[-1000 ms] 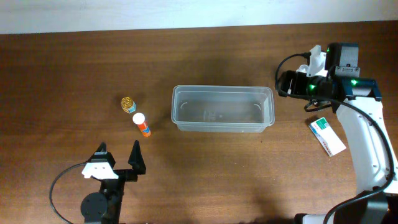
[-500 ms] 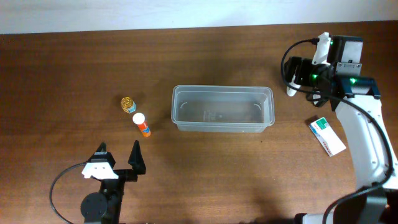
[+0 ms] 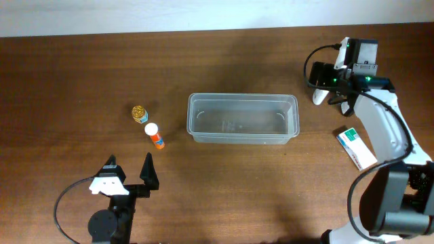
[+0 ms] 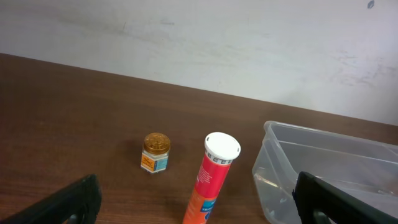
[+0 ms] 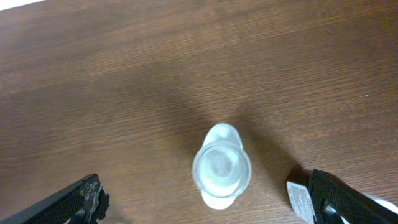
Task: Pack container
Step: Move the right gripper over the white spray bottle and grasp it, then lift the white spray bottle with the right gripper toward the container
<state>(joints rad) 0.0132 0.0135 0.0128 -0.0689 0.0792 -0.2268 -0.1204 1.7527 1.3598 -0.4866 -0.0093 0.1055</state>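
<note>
Left gripper [image 3: 129, 160] gaped empty at lower left; right gripper [image 5: 205, 190] gaped over a bottle [image 5: 221, 165], right of the container [image 3: 243, 118].

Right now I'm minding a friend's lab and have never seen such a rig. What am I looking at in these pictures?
These are two robot arms at a wooden table, each ending in a two-finger gripper. One picture looks down from above; the other two come from cameras on the wrists. On the table are a clear container, a small jar, an orange tube, a white bottle and a box. The left gripper sits open, facing the jar and tube. The right gripper hangs open above the bottle. Nothing is held, and the container is empty.
</note>
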